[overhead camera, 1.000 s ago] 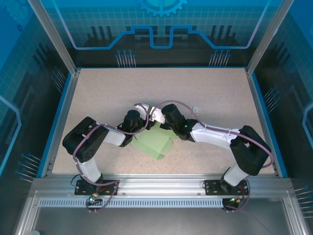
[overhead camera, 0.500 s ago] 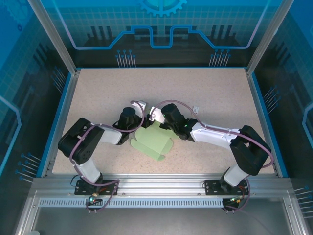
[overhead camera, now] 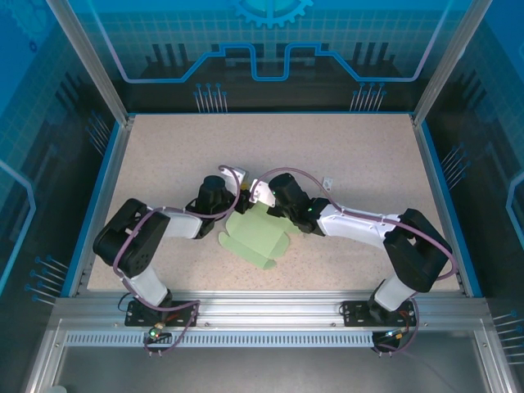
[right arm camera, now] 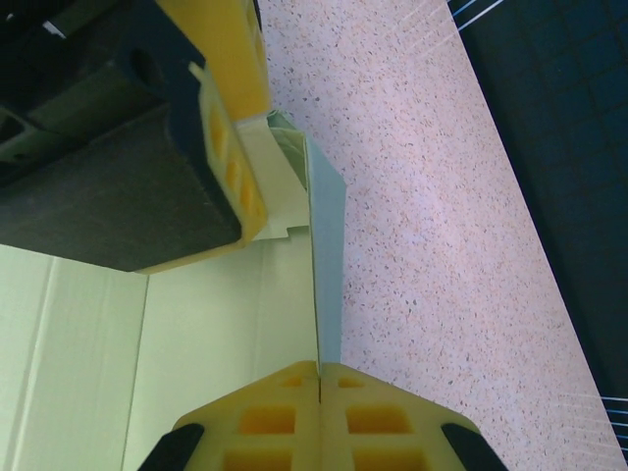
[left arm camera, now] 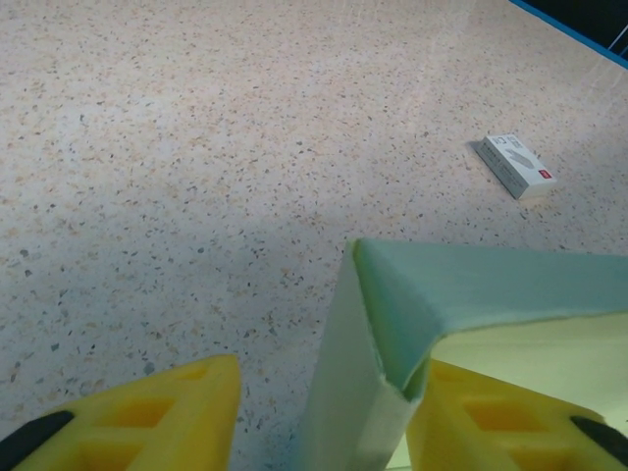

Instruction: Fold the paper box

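The pale green paper box (overhead camera: 255, 236) lies partly folded at the middle of the table, with one wall raised at its far edge. In the right wrist view my right gripper (right arm camera: 321, 378) is shut on the thin edge of that upright wall (right arm camera: 327, 245). My left gripper (left arm camera: 324, 412) is open around the box's raised corner (left arm camera: 392, 304). The corner rests against the right yellow finger (left arm camera: 500, 427), and a gap separates it from the left finger (left arm camera: 147, 417). From above, both grippers meet at the box's far edge, left gripper (overhead camera: 237, 182) beside right gripper (overhead camera: 260, 195).
A small white carton (overhead camera: 328, 183) lies on the speckled table behind the right arm, also seen as the white carton (left arm camera: 517, 165) in the left wrist view. Blue rails (overhead camera: 98, 205) and aluminium frame posts border the table.
The left arm has shifted slightly left, while its gripper has stayed around the box's far corner. The box has stayed in place. The right gripper has kept its hold.
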Controlling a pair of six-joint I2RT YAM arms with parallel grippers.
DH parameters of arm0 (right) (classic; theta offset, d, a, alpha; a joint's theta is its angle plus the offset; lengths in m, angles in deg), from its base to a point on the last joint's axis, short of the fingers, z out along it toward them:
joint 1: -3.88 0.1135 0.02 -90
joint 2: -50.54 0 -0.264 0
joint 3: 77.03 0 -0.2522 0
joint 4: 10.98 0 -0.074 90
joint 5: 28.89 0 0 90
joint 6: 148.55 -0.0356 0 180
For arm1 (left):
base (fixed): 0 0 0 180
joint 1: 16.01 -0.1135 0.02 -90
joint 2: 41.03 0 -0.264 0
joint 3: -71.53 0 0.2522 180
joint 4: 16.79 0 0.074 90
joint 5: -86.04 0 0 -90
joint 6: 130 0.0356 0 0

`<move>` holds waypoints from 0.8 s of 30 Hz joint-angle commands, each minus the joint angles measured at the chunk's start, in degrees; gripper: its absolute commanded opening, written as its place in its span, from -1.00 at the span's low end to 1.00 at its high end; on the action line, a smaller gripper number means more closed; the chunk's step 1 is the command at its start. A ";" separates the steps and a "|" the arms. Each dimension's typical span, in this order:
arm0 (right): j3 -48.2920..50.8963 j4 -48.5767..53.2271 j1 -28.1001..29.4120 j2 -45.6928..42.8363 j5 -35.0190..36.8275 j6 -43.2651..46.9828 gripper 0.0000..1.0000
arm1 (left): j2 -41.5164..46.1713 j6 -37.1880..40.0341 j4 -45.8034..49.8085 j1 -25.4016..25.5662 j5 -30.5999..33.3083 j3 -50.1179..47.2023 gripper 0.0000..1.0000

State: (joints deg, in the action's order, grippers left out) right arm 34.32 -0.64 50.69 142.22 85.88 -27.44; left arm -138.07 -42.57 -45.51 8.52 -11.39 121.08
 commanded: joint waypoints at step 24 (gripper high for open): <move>-2.28 2.32 0.25 -0.93 -4.27 0.04 -1.00 | -4.05 0.16 0.26 -0.41 7.38 3.13 -0.65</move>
State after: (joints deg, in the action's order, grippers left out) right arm 33.86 0.04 50.69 142.48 84.40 -27.24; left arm -141.32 -42.55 -44.96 9.04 -12.22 124.25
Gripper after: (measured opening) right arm 0.053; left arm 0.185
